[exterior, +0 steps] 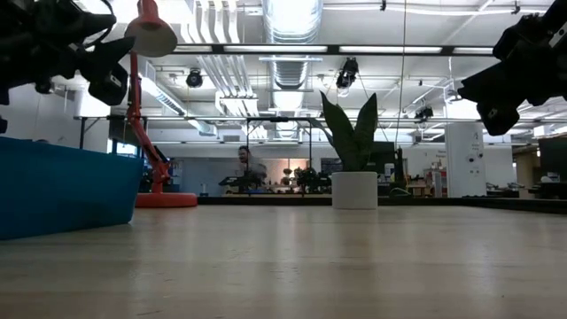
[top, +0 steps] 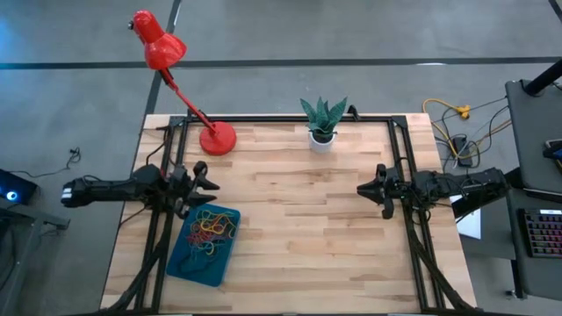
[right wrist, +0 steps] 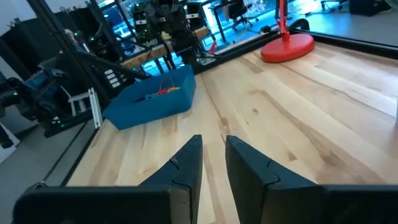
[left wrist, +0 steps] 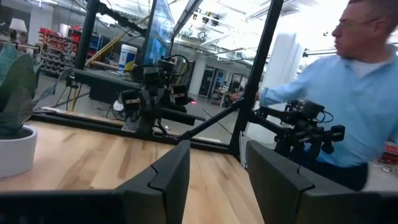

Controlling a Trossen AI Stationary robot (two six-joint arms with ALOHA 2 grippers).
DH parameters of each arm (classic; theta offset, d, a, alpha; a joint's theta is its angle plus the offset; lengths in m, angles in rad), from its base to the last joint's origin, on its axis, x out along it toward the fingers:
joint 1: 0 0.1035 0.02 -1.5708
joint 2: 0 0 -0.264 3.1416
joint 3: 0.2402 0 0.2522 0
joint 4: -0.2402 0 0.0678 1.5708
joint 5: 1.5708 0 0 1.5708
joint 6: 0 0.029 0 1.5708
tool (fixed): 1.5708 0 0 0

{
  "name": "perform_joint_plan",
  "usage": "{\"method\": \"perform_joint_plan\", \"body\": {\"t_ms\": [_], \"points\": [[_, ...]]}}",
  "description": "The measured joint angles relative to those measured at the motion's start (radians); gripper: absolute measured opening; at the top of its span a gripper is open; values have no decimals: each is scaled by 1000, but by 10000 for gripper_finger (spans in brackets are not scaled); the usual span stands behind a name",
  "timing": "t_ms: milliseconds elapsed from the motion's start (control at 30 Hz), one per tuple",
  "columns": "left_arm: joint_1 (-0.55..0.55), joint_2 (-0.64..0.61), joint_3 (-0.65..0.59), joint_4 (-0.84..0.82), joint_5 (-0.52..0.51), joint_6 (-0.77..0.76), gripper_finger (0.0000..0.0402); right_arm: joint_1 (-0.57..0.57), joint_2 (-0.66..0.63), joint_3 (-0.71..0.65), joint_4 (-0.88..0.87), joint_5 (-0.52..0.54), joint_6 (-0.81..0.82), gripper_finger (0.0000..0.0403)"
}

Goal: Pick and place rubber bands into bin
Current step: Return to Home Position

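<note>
The teal-blue bin [top: 204, 244] lies on the table near its left edge and also shows in the low view [exterior: 53, 186] and the right wrist view [right wrist: 152, 102]. Several rubber bands [top: 209, 230] in red, yellow, green and dark colours lie tangled inside it [right wrist: 163, 91]. My left gripper [top: 211, 178] hovers open above the table just past the bin's far end [left wrist: 217, 165], high in the low view [exterior: 97, 66]. My right gripper [top: 362, 188] hovers over the table's right part, its fingers a narrow gap apart [right wrist: 213, 155], holding nothing.
A red desk lamp [top: 218, 139] stands on its round base at the far left. A white pot with a green plant [top: 321, 136] stands at the far edge's middle. Bare wood [top: 299, 228] lies between the arms. A person in a light blue shirt [left wrist: 348, 106] is beyond the table.
</note>
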Motion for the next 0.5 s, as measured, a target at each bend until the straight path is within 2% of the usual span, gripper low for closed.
{"method": "perform_joint_plan", "body": {"t_ms": [500], "points": [[0,55,-1,1,0,0,141,0,0,0,0,0,0,61]]}}
